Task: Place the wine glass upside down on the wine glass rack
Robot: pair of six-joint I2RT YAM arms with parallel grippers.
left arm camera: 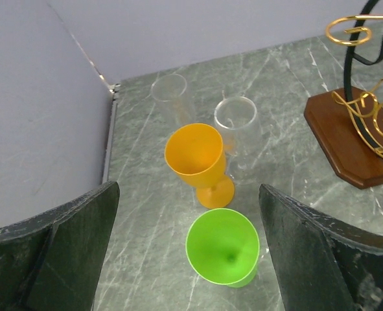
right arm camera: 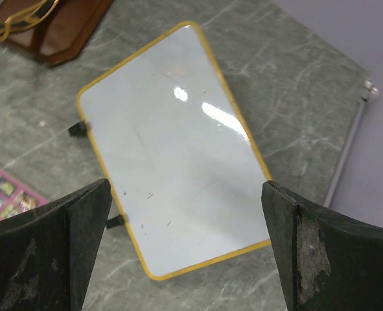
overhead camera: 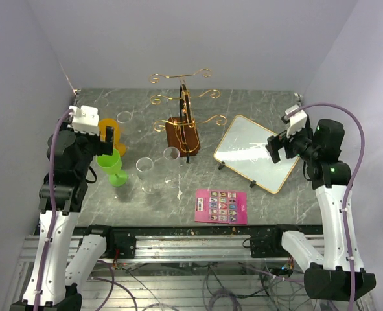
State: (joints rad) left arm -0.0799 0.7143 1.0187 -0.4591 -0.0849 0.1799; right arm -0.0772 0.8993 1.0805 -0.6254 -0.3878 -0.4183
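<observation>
The wine glass rack [overhead camera: 183,110] is gold wire with scroll arms on a brown block base [left arm camera: 347,139] at the table's middle back. A green wine glass [left arm camera: 222,246] and an orange one [left arm camera: 194,155] stand upright on the left, with clear glasses [left arm camera: 236,120] behind them. Two more clear glasses [overhead camera: 144,172] stand in front of the rack. My left gripper [left arm camera: 188,256] is open and empty, hovering over the green glass [overhead camera: 115,166]. My right gripper [right arm camera: 185,253] is open and empty above a gold-framed white board [right arm camera: 172,149].
The white board [overhead camera: 255,152] stands tilted at the right of the rack. A pink card [overhead camera: 221,206] lies flat near the front edge. Walls close in at the left, back and right. The rack base corner [right arm camera: 55,26] shows in the right wrist view.
</observation>
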